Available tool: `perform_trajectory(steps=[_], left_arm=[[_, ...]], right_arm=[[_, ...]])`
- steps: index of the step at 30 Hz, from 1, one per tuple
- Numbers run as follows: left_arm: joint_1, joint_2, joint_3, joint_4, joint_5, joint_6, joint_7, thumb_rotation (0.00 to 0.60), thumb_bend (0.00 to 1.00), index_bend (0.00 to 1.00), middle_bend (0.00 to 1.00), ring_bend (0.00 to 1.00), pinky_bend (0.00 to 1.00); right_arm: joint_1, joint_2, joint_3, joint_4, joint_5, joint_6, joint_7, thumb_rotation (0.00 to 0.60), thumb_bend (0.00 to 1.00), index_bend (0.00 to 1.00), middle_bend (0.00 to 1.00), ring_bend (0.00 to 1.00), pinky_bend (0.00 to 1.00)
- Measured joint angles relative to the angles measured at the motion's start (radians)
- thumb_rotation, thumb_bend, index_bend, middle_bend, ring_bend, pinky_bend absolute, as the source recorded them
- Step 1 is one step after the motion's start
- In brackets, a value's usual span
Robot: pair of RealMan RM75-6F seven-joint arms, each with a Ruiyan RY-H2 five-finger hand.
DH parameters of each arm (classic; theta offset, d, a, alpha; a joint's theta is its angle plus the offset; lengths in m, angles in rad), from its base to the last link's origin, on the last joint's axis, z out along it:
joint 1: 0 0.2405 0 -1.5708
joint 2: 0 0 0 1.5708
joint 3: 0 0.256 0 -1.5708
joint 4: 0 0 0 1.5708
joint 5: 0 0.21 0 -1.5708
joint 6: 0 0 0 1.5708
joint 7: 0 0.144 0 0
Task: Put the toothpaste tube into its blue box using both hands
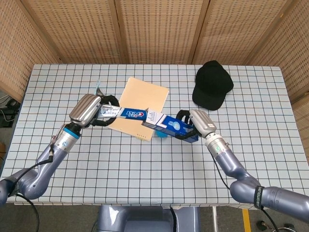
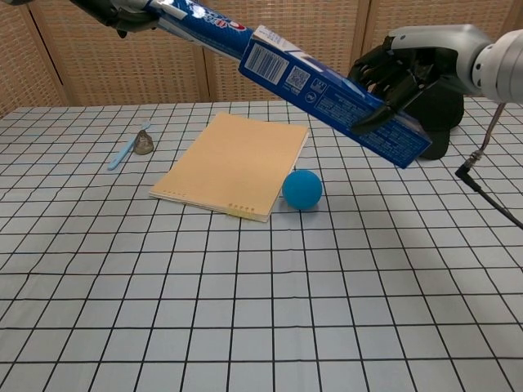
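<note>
My left hand [image 1: 91,110] [image 2: 114,10] grips the tail of the blue and white toothpaste tube [image 1: 129,113] [image 2: 204,16], held in the air above the table. The tube's cap end is out of sight inside the open end of the blue box [image 1: 169,125] [image 2: 335,94]. My right hand [image 1: 195,123] [image 2: 396,69] holds the box by its far end, slanted down to the right in the chest view. Tube and box form one line over the notebook's near edge.
A tan notebook [image 1: 140,108] [image 2: 233,163] lies under the tube, with a blue ball [image 2: 302,189] at its right corner. A black cap [image 1: 213,84] sits at the back right. A small blue tool [image 2: 127,150] and a grey lump [image 2: 145,144] lie at the left.
</note>
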Motion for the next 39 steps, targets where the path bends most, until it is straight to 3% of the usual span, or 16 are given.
perform_trajectory(steps=[10, 19, 23, 29, 33, 39], left_arm=[[-0.065, 0.001, -0.011, 0.062, -0.007, -0.128, -0.120, 0.600, 0.55, 0.88, 0.55, 0.54, 0.52], [-0.100, -0.013, -0.015, 0.062, -0.012, -0.121, -0.042, 0.600, 0.53, 0.84, 0.52, 0.52, 0.47], [-0.122, -0.020, -0.014, 0.055, -0.026, -0.107, 0.049, 0.600, 0.48, 0.72, 0.40, 0.40, 0.37], [-0.153, -0.032, -0.017, 0.031, -0.053, -0.050, 0.222, 0.600, 0.19, 0.24, 0.03, 0.04, 0.10], [-0.165, -0.041, -0.030, -0.006, -0.080, 0.031, 0.312, 0.600, 0.14, 0.15, 0.00, 0.00, 0.02], [-0.153, -0.026, -0.044, -0.056, -0.078, 0.089, 0.318, 0.600, 0.13, 0.13, 0.00, 0.00, 0.02]], right_arm=[[-0.002, 0.012, -0.006, 0.003, -0.049, -0.039, 0.094, 0.600, 0.17, 0.74, 0.58, 0.62, 0.66], [-0.005, 0.019, -0.003, 0.002, -0.121, -0.056, 0.191, 0.600, 0.17, 0.74, 0.58, 0.62, 0.66], [-0.012, 0.023, 0.002, 0.000, -0.159, -0.049, 0.247, 0.600, 0.17, 0.74, 0.59, 0.62, 0.66], [-0.028, 0.024, 0.009, 0.008, -0.205, -0.012, 0.317, 0.600, 0.17, 0.75, 0.59, 0.63, 0.66], [-0.039, 0.024, 0.010, 0.016, -0.224, 0.005, 0.365, 0.600, 0.17, 0.75, 0.59, 0.63, 0.66], [-0.067, 0.015, 0.026, 0.025, -0.244, 0.064, 0.476, 0.600, 0.17, 0.75, 0.59, 0.63, 0.66]])
